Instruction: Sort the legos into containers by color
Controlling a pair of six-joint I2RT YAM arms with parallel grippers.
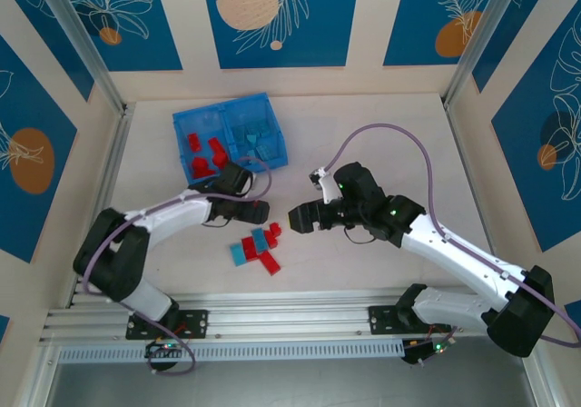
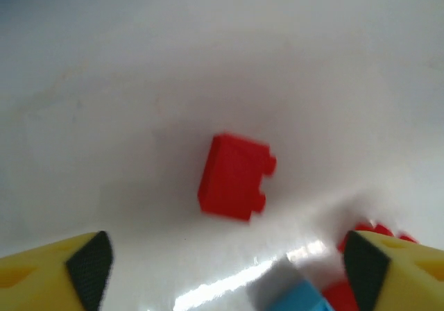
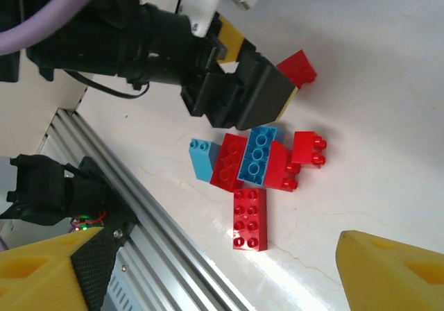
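Biggest thing first: the table (image 1: 390,143), with the blue bin (image 1: 222,107) at the back left. It has red bricks in its left half and light blue ones in its right. The left gripper (image 1: 257,213) hangs wide open and empty just above the loose pile (image 1: 257,248). The right gripper (image 1: 301,218) is spread open too, with nothing in it, facing the pile from the other side. A lone red brick (image 2: 236,177) lies on its side just ahead of the left fingers (image 2: 76,269). I'd guess that's the pick: centre over it, drop straight down, pinch the smooth sides rather than the studs, and don't bump the neighbours.
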